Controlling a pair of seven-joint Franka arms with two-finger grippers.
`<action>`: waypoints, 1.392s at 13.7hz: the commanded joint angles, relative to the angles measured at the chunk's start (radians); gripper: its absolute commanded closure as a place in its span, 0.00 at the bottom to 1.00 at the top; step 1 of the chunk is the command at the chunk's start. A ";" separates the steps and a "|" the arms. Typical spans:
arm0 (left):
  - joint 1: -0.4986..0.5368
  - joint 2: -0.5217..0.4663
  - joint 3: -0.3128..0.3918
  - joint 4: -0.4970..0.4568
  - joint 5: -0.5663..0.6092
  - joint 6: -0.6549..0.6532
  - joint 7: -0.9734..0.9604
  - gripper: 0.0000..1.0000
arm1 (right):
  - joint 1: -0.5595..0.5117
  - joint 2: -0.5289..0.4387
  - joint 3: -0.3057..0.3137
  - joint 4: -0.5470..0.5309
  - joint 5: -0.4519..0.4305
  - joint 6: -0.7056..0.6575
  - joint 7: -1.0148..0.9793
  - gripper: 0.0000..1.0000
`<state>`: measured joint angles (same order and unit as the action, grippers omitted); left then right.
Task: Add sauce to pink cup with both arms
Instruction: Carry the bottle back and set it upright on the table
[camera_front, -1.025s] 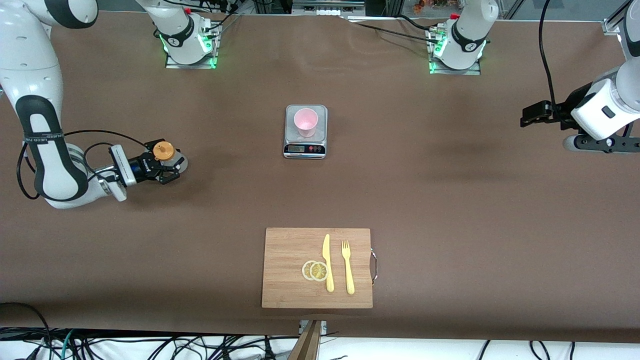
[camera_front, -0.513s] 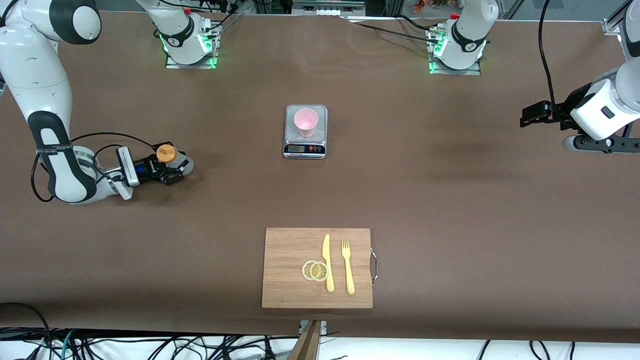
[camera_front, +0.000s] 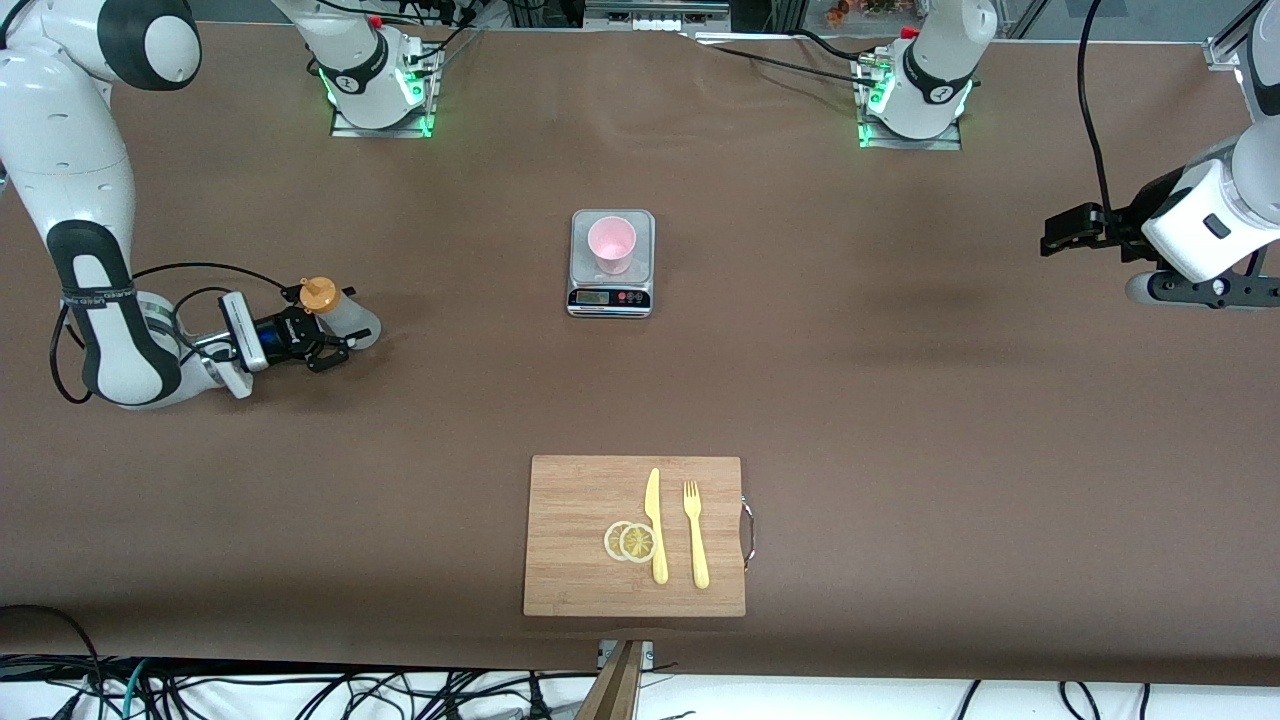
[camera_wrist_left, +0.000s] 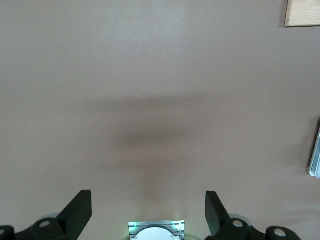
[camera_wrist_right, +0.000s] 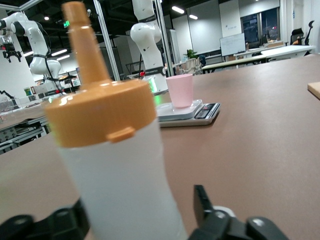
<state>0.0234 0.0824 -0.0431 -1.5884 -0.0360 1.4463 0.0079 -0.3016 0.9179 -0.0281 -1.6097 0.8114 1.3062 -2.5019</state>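
- Squeeze bottle (camera_front: 338, 318) of sauce, translucent white with an orange nozzle cap, leaning in the right gripper (camera_front: 322, 345) near the bench edge at the right arm's end; fingers opening around the lower body, one to each side.
- Pale pink cup (camera_front: 611, 243) upright on a small digital kitchen scale (camera_front: 611, 297) at mid-bench, toward the edge where the arm bases stand, well apart from the bottle.
- Left gripper (camera_front: 1062, 229) parked in the air over bare bench near the edge at the left arm's end, fingers spread wide, nothing between them; arm waiting.
- Bamboo cutting board (camera_front: 575, 540) close to the camera-side edge, carrying a yellow plastic knife (camera_front: 655, 526), a yellow fork (camera_front: 695, 533) and two lemon slices (camera_front: 630, 541).
- Likely handling: thin plastic wall, soft and yielding, probably light; a hard pinch would likely push sauce out early or buckle the wall. Smooth sides apt to slip, so a hold on the body below the cap shoulder looks soundest.
- Cup likely light and easily tipped.
- Right wrist view alone gives the bottle's (camera_wrist_right: 117, 170) cap and tapering spout close up, with the cup (camera_wrist_right: 180, 90) and scale (camera_wrist_right: 187, 113) far off at table level.
- Left wrist view alone confirms the wide gap at the left gripper (camera_wrist_left: 148, 212), over plain brown table.
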 joint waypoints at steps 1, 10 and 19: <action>-0.002 0.028 -0.006 0.045 0.030 -0.020 0.017 0.00 | -0.001 -0.017 -0.024 0.031 -0.053 -0.021 0.021 0.00; 0.000 0.031 -0.006 0.051 0.028 -0.020 0.015 0.00 | 0.059 -0.350 -0.042 0.010 -0.398 0.145 0.433 0.00; -0.005 0.031 -0.009 0.051 0.025 -0.020 0.014 0.00 | 0.210 -0.695 0.008 -0.131 -0.678 0.330 1.208 0.00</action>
<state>0.0214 0.1001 -0.0497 -1.5676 -0.0360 1.4462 0.0079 -0.1012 0.3062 -0.0518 -1.6657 0.1973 1.5803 -1.4354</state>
